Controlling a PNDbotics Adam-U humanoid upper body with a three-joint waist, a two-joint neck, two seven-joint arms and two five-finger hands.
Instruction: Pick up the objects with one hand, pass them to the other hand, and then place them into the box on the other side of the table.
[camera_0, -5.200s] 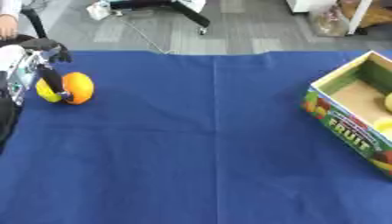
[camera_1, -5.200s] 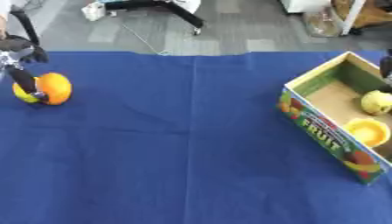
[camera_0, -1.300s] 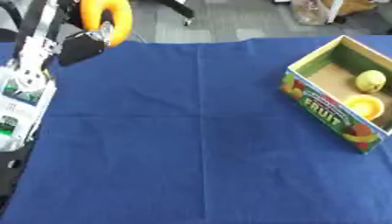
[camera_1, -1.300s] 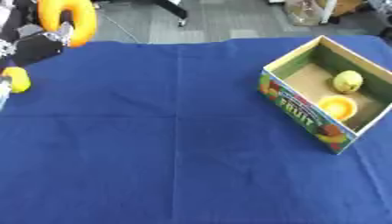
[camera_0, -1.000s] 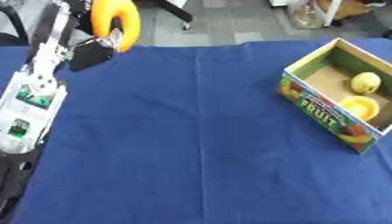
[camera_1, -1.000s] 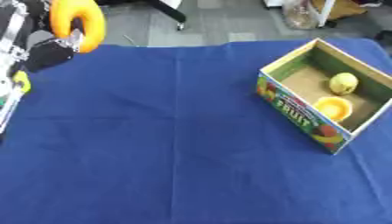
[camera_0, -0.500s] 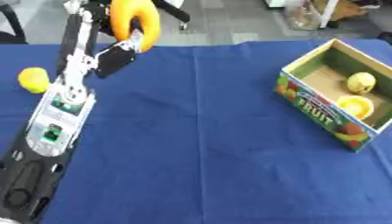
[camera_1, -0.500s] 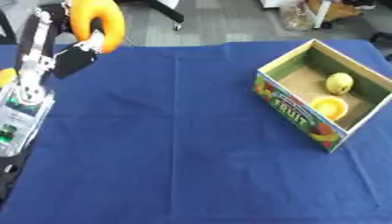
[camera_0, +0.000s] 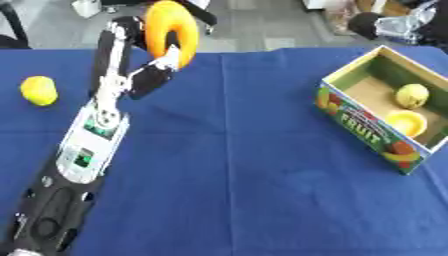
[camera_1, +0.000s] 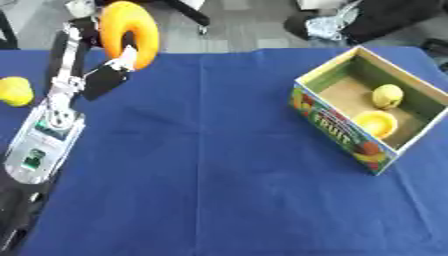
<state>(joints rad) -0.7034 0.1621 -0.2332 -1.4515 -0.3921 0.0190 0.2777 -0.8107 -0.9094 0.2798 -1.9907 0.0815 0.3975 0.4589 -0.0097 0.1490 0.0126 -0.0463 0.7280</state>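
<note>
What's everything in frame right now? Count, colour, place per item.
Orange ball-shaped fruit: 1, orange, held up in the left hand above the table's far left.
Yellow fruit: 1, yellow, on the cloth at the left edge.
Box: 1, cardboard with a green and fruit-print side, open top, on the table's right.
Pale yellow fruit: 1, yellow-green, inside the box, far part.
Yellow round item: 1, yellow, inside the box, nearer part.
Tablecloth: 1, blue, covering the table.
Left hand: 1, black and silver, fingers curled round the orange fruit; arm comes in from the lower left.
Right hand: at the top right, beyond the box.
</note>
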